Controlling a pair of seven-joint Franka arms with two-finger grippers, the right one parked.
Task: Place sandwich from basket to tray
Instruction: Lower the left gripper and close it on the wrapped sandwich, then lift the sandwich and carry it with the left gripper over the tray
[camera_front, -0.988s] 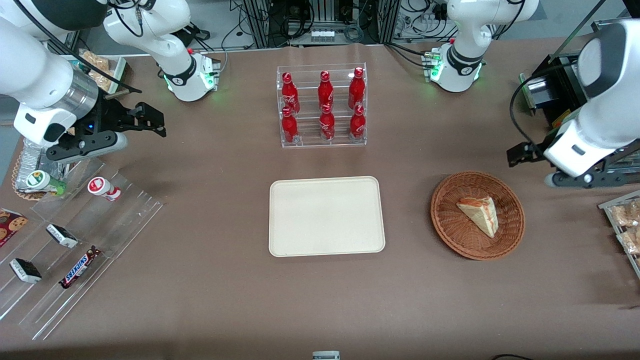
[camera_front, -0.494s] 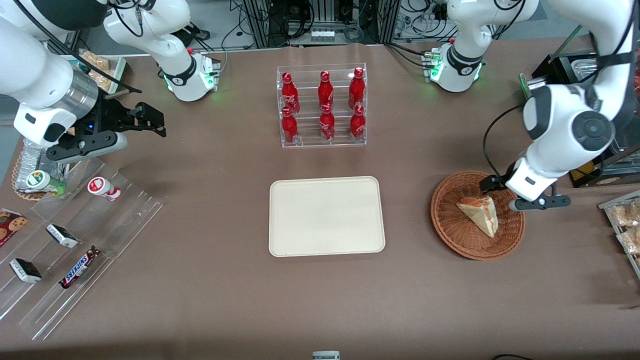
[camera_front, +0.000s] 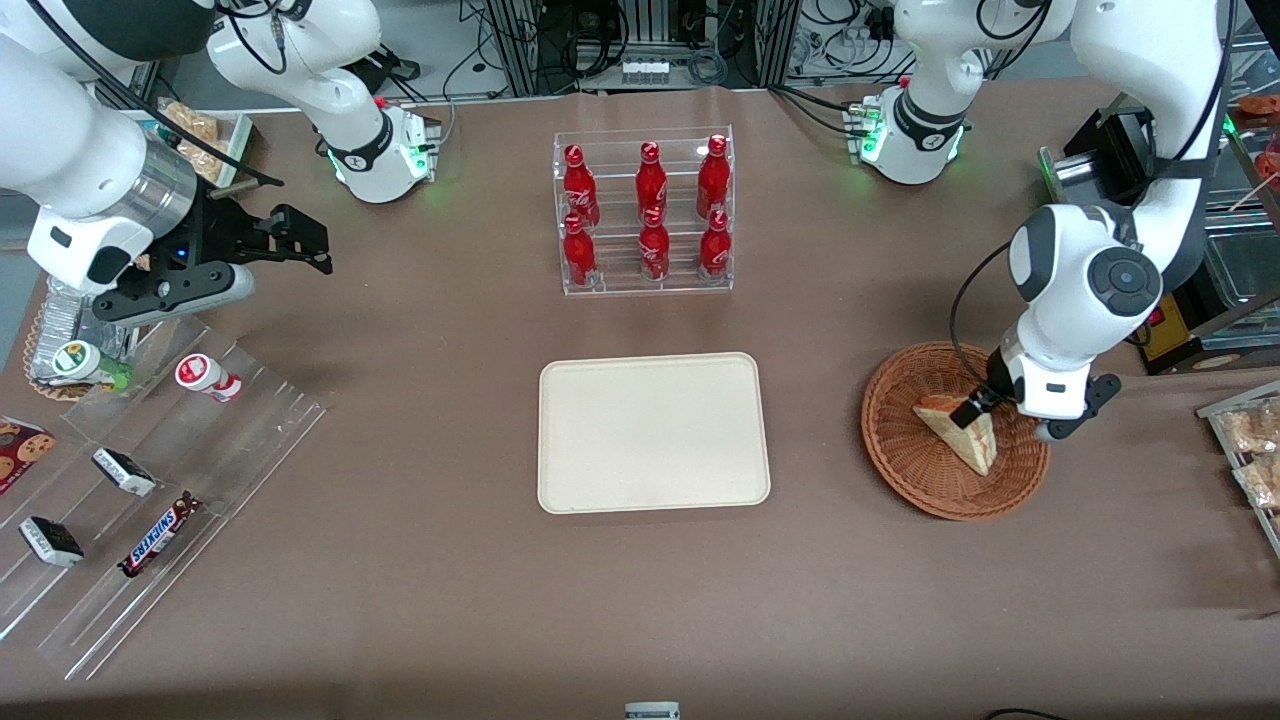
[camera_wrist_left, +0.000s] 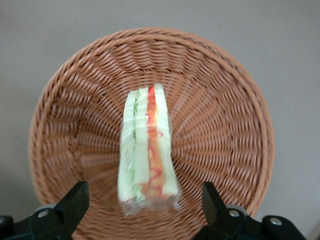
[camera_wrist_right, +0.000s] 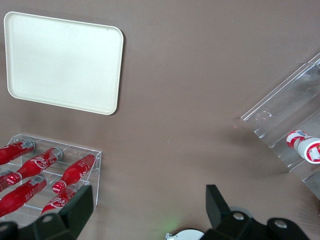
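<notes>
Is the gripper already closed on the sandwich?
No. The gripper is over the basket with fingers spread wide either side of the sandwich, not touching it.

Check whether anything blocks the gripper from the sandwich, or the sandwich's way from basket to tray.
Nothing visible does. The gripper is open above the sandwich in the basket, a finger on each side. Only bare table lies between basket and tray.

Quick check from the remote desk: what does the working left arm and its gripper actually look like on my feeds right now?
The left arm has glossy white rounded shells, a dark grey round joint cap and a black cable looping alongside. Its base glows green. The left arm's gripper has black angular fingers set wide apart, hanging over the clear-wrapped triangular sandwich in the round reddish-brown wicker basket.
</notes>
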